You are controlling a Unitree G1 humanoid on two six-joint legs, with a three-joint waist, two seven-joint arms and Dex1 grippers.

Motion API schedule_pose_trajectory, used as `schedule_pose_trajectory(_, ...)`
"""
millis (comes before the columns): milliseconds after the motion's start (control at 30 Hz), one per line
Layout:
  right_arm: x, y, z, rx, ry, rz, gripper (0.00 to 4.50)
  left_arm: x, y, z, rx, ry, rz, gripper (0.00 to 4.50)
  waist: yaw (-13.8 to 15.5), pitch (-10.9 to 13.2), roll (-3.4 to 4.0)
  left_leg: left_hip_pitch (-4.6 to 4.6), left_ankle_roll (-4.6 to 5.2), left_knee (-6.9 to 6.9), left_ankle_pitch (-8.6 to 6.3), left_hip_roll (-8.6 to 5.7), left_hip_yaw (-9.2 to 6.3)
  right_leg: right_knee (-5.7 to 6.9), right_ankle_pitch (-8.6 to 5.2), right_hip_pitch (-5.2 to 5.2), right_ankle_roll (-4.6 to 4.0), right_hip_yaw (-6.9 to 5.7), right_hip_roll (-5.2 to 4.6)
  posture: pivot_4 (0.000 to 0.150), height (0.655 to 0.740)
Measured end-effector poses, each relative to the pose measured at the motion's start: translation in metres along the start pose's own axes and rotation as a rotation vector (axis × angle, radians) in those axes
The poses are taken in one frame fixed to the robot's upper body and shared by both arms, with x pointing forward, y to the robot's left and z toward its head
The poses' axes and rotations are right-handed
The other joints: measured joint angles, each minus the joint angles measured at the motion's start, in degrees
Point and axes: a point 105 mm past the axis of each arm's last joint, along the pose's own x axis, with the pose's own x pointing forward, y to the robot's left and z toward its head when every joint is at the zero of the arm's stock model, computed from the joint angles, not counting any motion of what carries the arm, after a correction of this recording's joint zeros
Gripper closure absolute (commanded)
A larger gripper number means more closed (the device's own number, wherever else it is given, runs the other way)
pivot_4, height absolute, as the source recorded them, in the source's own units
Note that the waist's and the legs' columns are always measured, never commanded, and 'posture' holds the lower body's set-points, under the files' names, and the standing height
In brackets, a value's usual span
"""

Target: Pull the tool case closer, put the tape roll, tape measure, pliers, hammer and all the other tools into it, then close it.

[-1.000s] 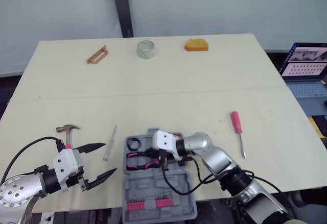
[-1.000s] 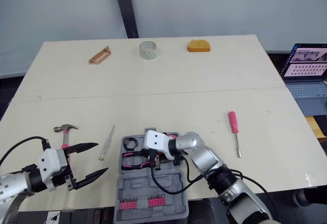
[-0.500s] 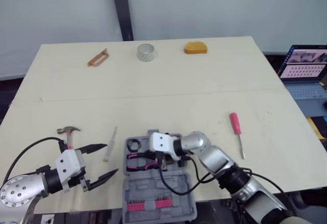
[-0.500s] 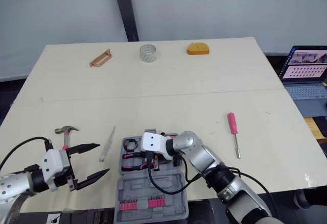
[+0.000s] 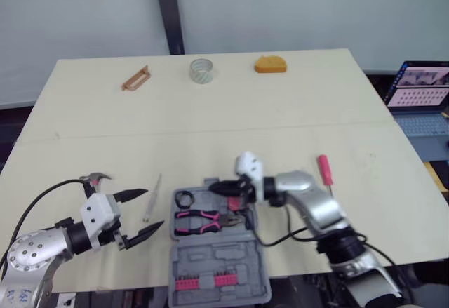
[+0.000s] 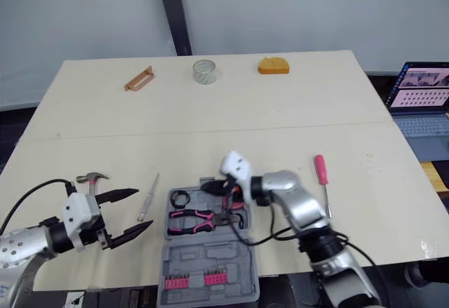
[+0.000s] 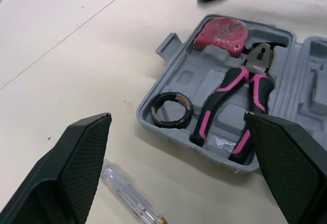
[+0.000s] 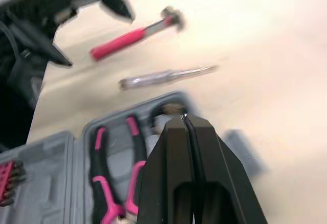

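Pink-handled steel hammer (image 8: 127,39) lies left of grey plastic tool case (image 5: 217,259): probably head-heavy, grip near head; left end effector (image 5: 154,208) hangs released.

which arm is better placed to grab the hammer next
Left. The left end effector is open and sits right beside the hammer at the table's near left. The right end effector is shut over the tool case, which lies between it and the hammer.
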Motion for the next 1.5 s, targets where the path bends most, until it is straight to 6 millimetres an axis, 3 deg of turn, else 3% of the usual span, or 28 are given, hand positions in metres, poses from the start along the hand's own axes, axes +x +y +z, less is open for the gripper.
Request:
schedule_pose_trajectory(100, -0.062, -0.017, -0.023, 0.113, 0.084, -0.162, 2.26, -0.020, 0.017, -0.015, -0.074, 0.046, 0.114, 0.00, 0.64, 0.05, -0.05, 0.01, 0.01, -0.13, -0.01, 0.00, 0.07, -0.12, 0.00, -0.01, 0.00, 0.00, 0.00, 0.150, 0.7400)
schedule_pose_trajectory(233, -0.115, -0.023, -0.043, 0.190, 0.141, -0.301, 0.07, -0.046, 0.034, -0.034, -0.140, 0.096, 0.243, 0.00, 0.55, 0.12, -0.11, 0.16, 0.01, -0.21, -0.01, 0.06, 0.30, -0.15, 0.00, -0.02, 0.00, 0.02, 0.00, 0.150, 0.7400)
schedule_pose_trajectory(367, -0.182, -0.038, -0.066, 0.279, 0.185, -0.523, 0.02, -0.093, 0.057, -0.057, -0.207, 0.163, 0.430, 0.00, 0.73, 0.16, -0.19, 0.18, 0.05, -0.22, -0.03, 0.05, 0.41, -0.20, 0.00, -0.02, 0.00, 0.03, -0.02, 0.150, 0.7400)
schedule_pose_trajectory(433, -0.205, -0.045, -0.069, 0.280, 0.181, -0.602, 0.02, -0.108, 0.063, -0.067, -0.230, 0.183, 0.479, 0.00, 0.87, 0.16, -0.19, 0.22, 0.05, -0.21, -0.03, 0.06, 0.42, -0.17, 0.00, -0.02, -0.01, 0.04, -0.02, 0.150, 0.7400)
schedule_pose_trajectory(767, -0.272, -0.050, -0.103, 0.337, 0.243, -0.813, 0.02, -0.153, 0.074, -0.091, -0.271, 0.228, 0.639, 0.00, 0.85, 0.21, -0.24, 0.25, 0.05, -0.24, -0.03, 0.07, 0.46, -0.17, 0.00, -0.02, -0.01, 0.05, -0.03, 0.150, 0.7400)
schedule_pose_trajectory(1500, -0.269, -0.058, -0.103, 0.295, 0.258, -0.808, 0.02, -0.148, 0.084, -0.090, -0.248, 0.198, 0.645, 0.00, 0.83, 0.22, -0.24, 0.27, 0.04, -0.24, -0.02, 0.08, 0.48, -0.14, 0.01, -0.02, -0.01, 0.06, -0.03, 0.150, 0.7400)
